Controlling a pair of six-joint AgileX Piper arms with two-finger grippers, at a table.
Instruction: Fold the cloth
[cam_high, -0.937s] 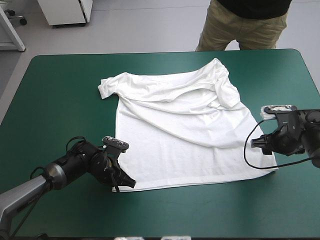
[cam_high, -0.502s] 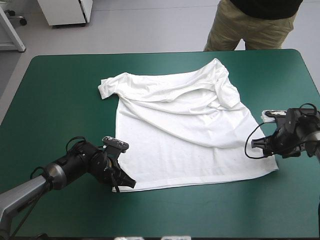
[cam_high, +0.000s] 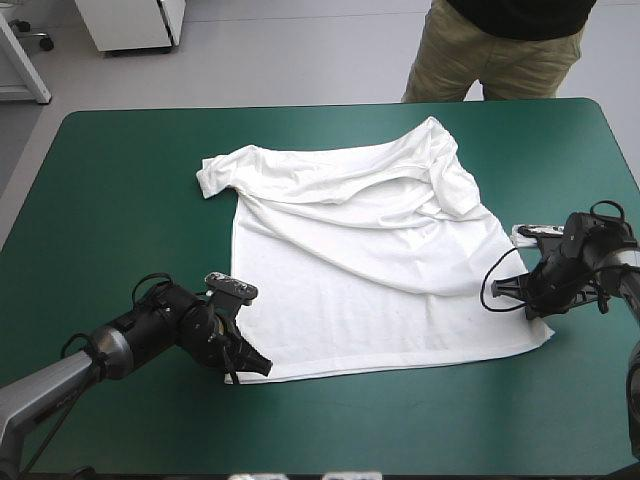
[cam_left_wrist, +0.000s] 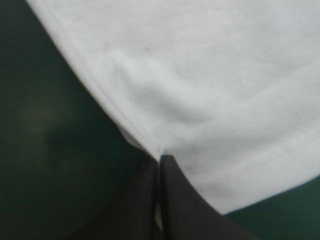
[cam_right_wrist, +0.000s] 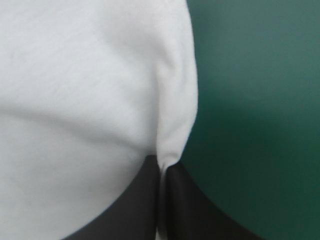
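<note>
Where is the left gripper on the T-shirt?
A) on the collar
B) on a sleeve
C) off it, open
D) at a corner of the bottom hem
D: the left gripper is shut on the T-shirt at its near hem corner.

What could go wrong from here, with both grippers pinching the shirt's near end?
1. The left gripper and right gripper each pinch only a thin bit of the T-shirt at its edge, so it may slip out on lifting.
2. The right one seems to hold the side edge above the corner, the left one the corner itself, so the fold may skew.
3. The far part lies wrinkled, with a sleeve folded over. Folding now would likely trap creases.
</note>
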